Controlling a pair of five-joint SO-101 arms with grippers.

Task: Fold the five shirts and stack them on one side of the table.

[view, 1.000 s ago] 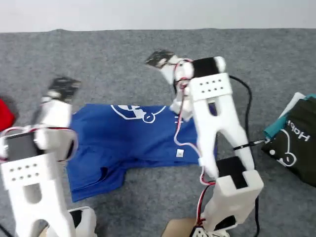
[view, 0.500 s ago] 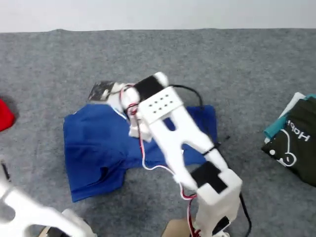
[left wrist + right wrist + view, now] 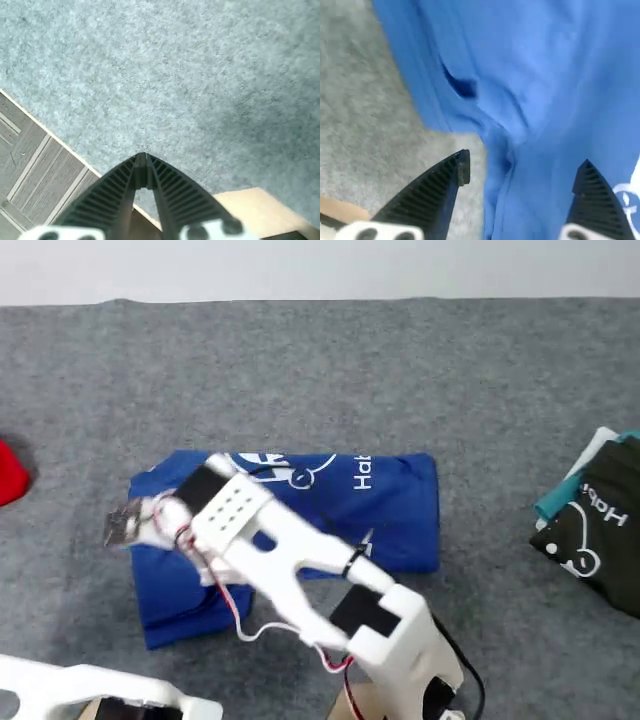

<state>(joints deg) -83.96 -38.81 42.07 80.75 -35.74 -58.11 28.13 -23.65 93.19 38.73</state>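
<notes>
1. The blue shirt (image 3: 400, 510) lies in the middle of the grey mat (image 3: 300, 360), about where it was a second ago. It is part folded, its print facing up along the far edge. Its near left corner sticks out as a loose flap.
2. The arms are what changed. A second ago both stood at the shirt's far edge. Since then the left arm (image 3: 90, 685) has pulled back to the near left corner of the mat. The right arm has swung across the shirt toward its left end.
3. Your right gripper (image 3: 125, 528) now hangs over the shirt's near edge, where the flap meets the body, with its jaws spread wide and nothing between them. In its wrist view the right gripper (image 3: 524, 170) straddles a rumpled ridge of blue cloth, with bare mat to one side.
4. Your left gripper (image 3: 142, 157) is closed tight and empty, pointing at the mat near the table's edge.
5. Take this as one fold finished and the next one starting. The open jaws over the untidy edge suggest a pinch there, then a fold toward the middle.
6. A pile of shirts (image 3: 600, 530) sits at the right edge, and a red cloth (image 3: 10, 475) shows at the left edge. The task is probably partway done.
</notes>
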